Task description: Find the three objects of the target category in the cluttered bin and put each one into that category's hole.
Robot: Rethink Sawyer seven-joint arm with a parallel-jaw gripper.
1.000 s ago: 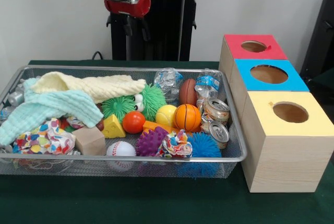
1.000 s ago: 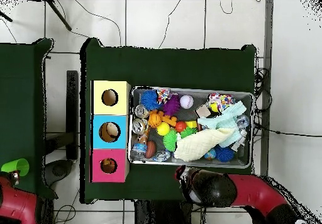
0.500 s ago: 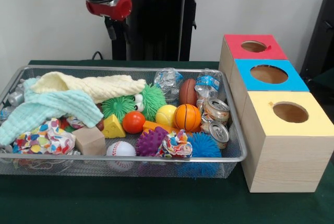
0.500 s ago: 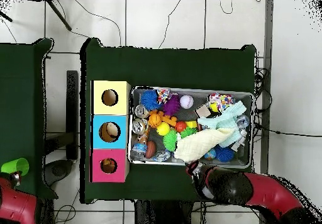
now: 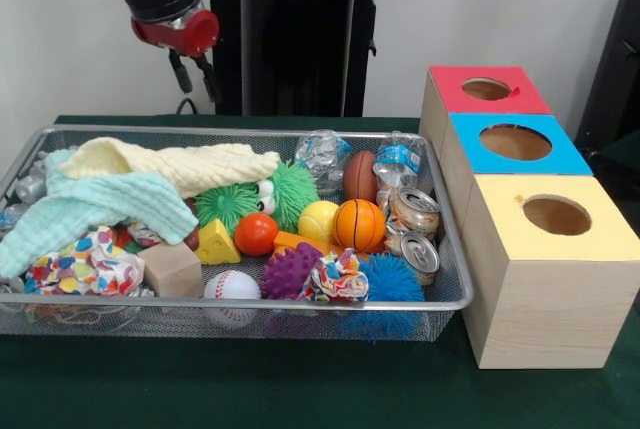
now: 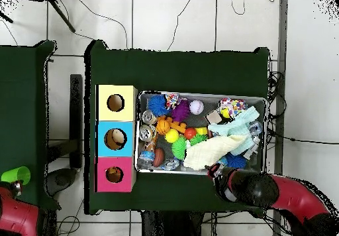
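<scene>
A wire mesh bin [image 5: 250, 304] holds mixed clutter: a basketball [image 5: 358, 225], a brown football [image 5: 360, 176], a baseball [image 5: 232, 285], a yellow ball [image 5: 318, 220], two drink cans [image 5: 414, 213], crushed bottles [image 5: 323, 154], a pale yellow towel [image 5: 180, 164] and a mint towel [image 5: 90, 209]. My gripper [image 5: 195, 74] hangs high behind the bin's back rim, left of centre, open and empty. From above, the gripper [image 6: 215, 174] sits just outside the bin [image 6: 198, 94], by the yellow towel. Red [image 5: 450, 99], blue [image 5: 570, 159] and yellow [image 5: 610, 234] topped boxes each have a round hole.
Also in the bin are green [image 5: 293, 192], purple [image 5: 290, 271] and blue [image 5: 390, 279] spiky toys, a cheese wedge [image 5: 217, 244], a wooden block [image 5: 172, 269] and patterned cloths [image 5: 85, 267]. The three boxes stand in a row against the bin's right end.
My arm has swung left along the bin's back edge in the front view, rightward in the overhead view. The gripper stays open and empty. Nothing in the bin has moved.
</scene>
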